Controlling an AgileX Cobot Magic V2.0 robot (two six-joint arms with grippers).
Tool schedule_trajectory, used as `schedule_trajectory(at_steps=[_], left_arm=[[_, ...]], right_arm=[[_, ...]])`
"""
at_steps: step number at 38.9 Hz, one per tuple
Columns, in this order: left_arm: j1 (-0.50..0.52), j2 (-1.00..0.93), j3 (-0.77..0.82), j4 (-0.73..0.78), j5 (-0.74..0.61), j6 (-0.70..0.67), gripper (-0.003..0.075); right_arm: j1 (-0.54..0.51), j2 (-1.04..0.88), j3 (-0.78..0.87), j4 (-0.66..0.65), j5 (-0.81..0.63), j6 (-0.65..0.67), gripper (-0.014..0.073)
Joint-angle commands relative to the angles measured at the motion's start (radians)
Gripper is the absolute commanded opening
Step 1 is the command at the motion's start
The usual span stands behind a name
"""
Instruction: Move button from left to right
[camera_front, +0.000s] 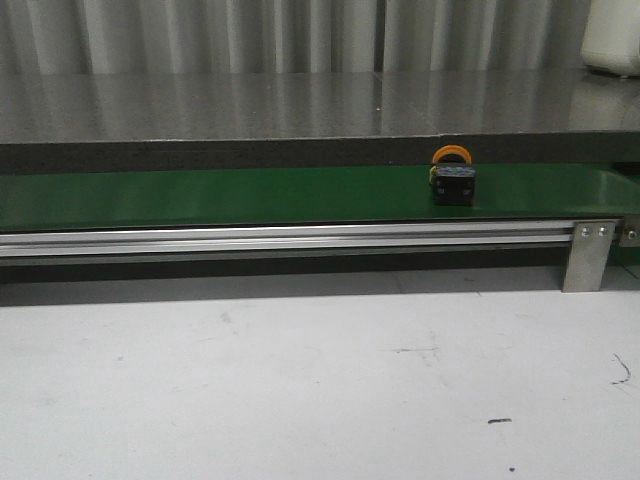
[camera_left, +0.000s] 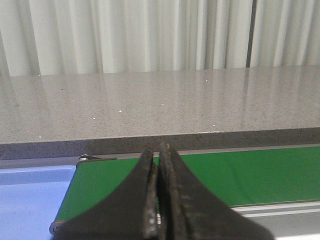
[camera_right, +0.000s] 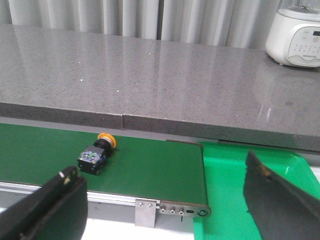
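Note:
The button (camera_front: 452, 178), with an orange-yellow cap and a black blocky body, lies on its side on the green belt (camera_front: 220, 195) toward the right end. It also shows in the right wrist view (camera_right: 97, 154), cap pointing away. My right gripper (camera_right: 162, 185) is open and empty, hovering in front of the belt's right end, the button beyond its left finger. My left gripper (camera_left: 158, 152) is shut and empty over the belt's left end (camera_left: 260, 175). Neither gripper shows in the front view.
A grey stone counter (camera_front: 300, 105) runs behind the belt. An aluminium rail (camera_front: 300, 238) with a bracket (camera_front: 588, 255) edges the belt's front. A bright green tray (camera_right: 240, 190) sits past the belt's right end, a blue tray (camera_left: 30, 200) past the left. A white appliance (camera_right: 297, 35) stands on the counter.

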Motion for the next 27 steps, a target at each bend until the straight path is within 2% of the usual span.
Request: schedule_trajectory(at_steps=[1,5,12,20,27], left_arm=[[-0.009,0.008,-0.025,-0.013,-0.086,-0.009,-0.0021],[-0.009,0.008,-0.025,-0.013,-0.086,-0.009,-0.0021],[-0.009,0.008,-0.025,-0.013,-0.086,-0.009,-0.0021],[-0.009,0.008,-0.025,-0.013,-0.086,-0.009,-0.0021],[-0.009,0.008,-0.025,-0.013,-0.086,-0.009,-0.0021]], right_arm=[[-0.004,0.018,-0.036,0.008,-0.086,0.002,0.0645],[-0.006,0.087,-0.052,0.041,-0.089,0.007,0.0645],[-0.006,0.375,-0.150,0.077,-0.104,0.047,0.0645],[-0.036,0.712,-0.329,0.078,-0.088,0.117,0.0645],[-0.041,0.986,-0.524,0.093,0.016,0.145,0.0645]])
